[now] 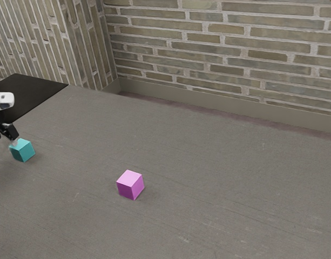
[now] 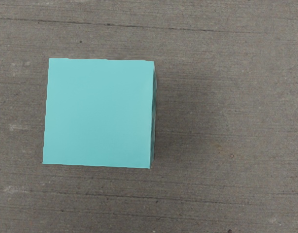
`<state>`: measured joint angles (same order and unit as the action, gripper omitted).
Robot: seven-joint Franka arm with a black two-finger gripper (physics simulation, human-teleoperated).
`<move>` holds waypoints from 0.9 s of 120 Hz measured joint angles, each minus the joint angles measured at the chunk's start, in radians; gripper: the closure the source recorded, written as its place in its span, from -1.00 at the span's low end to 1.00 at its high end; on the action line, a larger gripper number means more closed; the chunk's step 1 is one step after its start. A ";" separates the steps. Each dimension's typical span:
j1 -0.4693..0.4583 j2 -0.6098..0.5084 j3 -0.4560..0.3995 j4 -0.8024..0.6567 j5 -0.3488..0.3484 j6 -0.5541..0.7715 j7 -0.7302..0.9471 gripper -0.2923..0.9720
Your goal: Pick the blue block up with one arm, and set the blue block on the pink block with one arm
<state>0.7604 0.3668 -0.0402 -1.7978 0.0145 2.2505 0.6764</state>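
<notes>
Hovering at the exterior view's left edge, gripper (image 1: 10, 135) sits just above blue block (image 1: 22, 150) — jaws open or closed, cannot tell. Block looks to rest on table (image 1: 219, 194), well apart from pink block (image 1: 130, 184), which lies nearer and to the right.

Risks:
- off-centre grip — block twists or slips in carry
- misaligned release — block topples off pink block

Count: one blue block, one pink block, one gripper.

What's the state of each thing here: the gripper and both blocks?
Black gripper: low at the exterior view's left edge, grip unclear.
Teal-blue cube block: directly under the gripper, not yet stacked.
Pink cube block: on the grey surface, standing apart, top bare.
</notes>
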 joint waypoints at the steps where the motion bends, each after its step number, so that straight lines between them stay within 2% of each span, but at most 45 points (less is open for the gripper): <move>1: -0.001 0.004 0.000 0.004 0.000 -0.002 -0.002 -0.54; 20: -0.005 0.039 0.002 0.045 -0.018 -0.055 -0.014 -0.54; 39: 0.004 0.131 0.007 0.170 -0.028 -0.135 0.001 -0.54; 55: 0.006 0.164 0.013 0.213 -0.027 -0.185 0.021 -0.54; 65: 0.006 0.176 0.024 0.233 -0.027 -0.206 0.034 -0.54; 84: -0.004 0.252 0.026 0.365 -0.029 -0.243 0.053 -0.54; 108: -0.013 0.304 0.021 0.409 -0.037 -0.273 0.070 -0.54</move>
<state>0.7474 0.6705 -0.0197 -1.3890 -0.0220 1.9779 0.7466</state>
